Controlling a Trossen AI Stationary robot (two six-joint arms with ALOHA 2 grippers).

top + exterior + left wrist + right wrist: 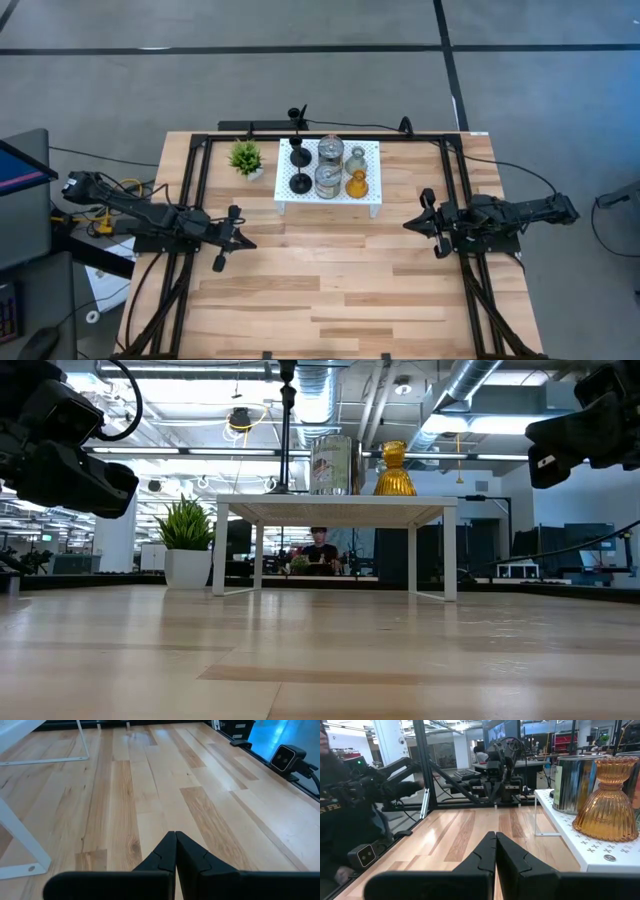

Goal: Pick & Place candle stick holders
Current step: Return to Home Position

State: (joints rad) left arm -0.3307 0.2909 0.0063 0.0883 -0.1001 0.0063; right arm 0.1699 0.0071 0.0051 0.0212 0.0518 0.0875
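I judge the placing done; what is left is to bring both arms to rest cleanly. The left gripper (248, 241) hangs over the worktop (330, 300) on its left side, in front of the white perforated stand (372, 203) and apart from it. The right gripper (410, 226) sits off the stand's near right corner, the closer of the two. My left wrist view shows the fingers (162, 857) pressed together tip to tip with nothing between them. The right arm's fingers (482, 857) are likewise closed and empty.

To do this well I would draw the right arm back first, straight away from the stand, because the amber holder (609, 805) stands close to that edge. I would keep it high enough to clear the stand's rim. Both arms should move slowly so nothing on top gets shaken.

All six candle stick holders (328, 168) stand upright on the stand, at the far middle of the worktop, just beside a small potted plant (246, 158). The two black sticks (299, 156) are on the left of the stand and the two glass jars (330, 150) are in the middle. On the right, the greyish-olive holder (357, 157) stands behind the amber one. The amber piece is ribbed glass, bell-shaped below a narrow waist with a flared cup. The jars are silver, cylindrical and reflective.
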